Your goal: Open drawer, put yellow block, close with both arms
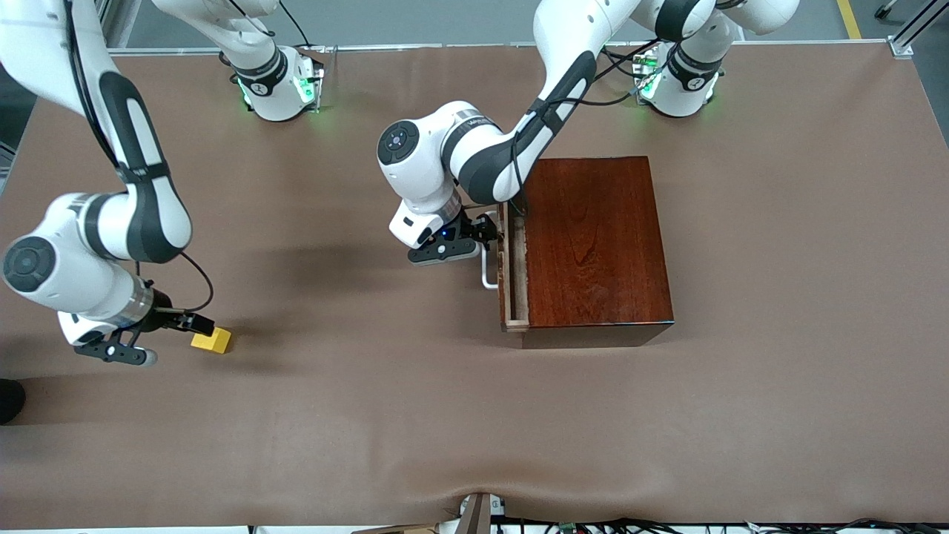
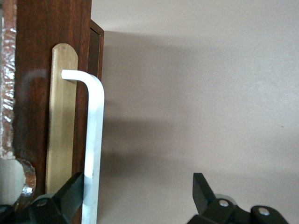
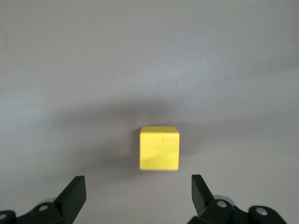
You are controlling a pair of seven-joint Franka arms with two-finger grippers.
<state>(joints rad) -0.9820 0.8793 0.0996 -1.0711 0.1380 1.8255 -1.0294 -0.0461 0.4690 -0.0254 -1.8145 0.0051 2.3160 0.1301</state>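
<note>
The drawer (image 1: pixel 516 282) stands slightly pulled out of the reddish-brown box (image 1: pixel 597 237), showing a strip of its pale tray. Its white bar handle (image 1: pixel 487 268) faces the right arm's end of the table. My left gripper (image 1: pixel 491 231) is open around that handle (image 2: pixel 93 135): one finger (image 2: pixel 70 193) sits between the bar and the drawer front (image 2: pixel 32 60), the other (image 2: pixel 201 191) well outside. The yellow block (image 1: pixel 212 340) lies on the table toward the right arm's end. My right gripper (image 1: pixel 194 326) is open well above it, the block (image 3: pixel 159 147) still well below its fingertips (image 3: pixel 138 179), untouched.
The brown mat (image 1: pixel 385 415) covers the whole table. Both arm bases (image 1: pixel 278 85) (image 1: pixel 678 81) stand along the edge farthest from the front camera. The left arm's forearm (image 1: pixel 519 148) passes over the box's corner.
</note>
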